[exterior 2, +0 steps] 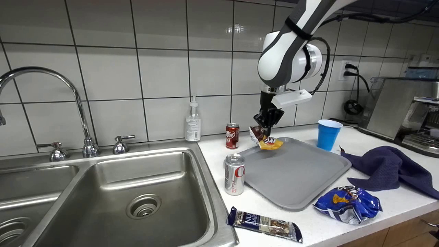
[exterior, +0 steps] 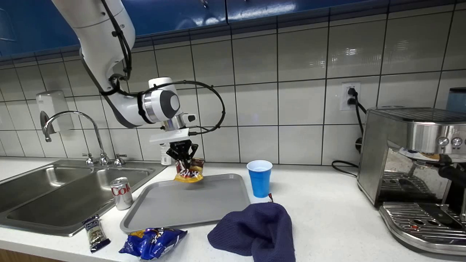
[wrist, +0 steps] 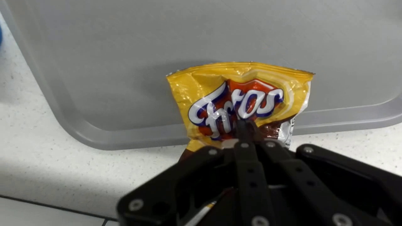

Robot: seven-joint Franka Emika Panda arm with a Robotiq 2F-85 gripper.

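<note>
Across one rim of a gray tray [wrist: 125, 62] in the wrist view hangs a yellow and brown chip bag [wrist: 201, 91], its white lettering reading "Fritos"; the fingers [wrist: 246, 155] are pinched together on it, creasing the logo.

In an exterior view, they hold the bag over the tray's wall-side edge; whether it touches the tray I cannot tell. A silver can [exterior: 122, 194] beside the tray shows a red "Cok," the rest curving away. Toward the front of the counter [exterior: 320, 214], a blue packet [exterior: 153, 243] lies crumpled, its print unreadable, near a dark blue cloth [exterior: 260, 229].

In an exterior view, a red can [exterior 2: 232, 136] behind the silver one seems to say "Dr Pepper," a wrapped bar [exterior 2: 264, 224] carries the word "BAR," and a pump bottle [exterior 2: 193, 125] has a label too small to read.
</note>
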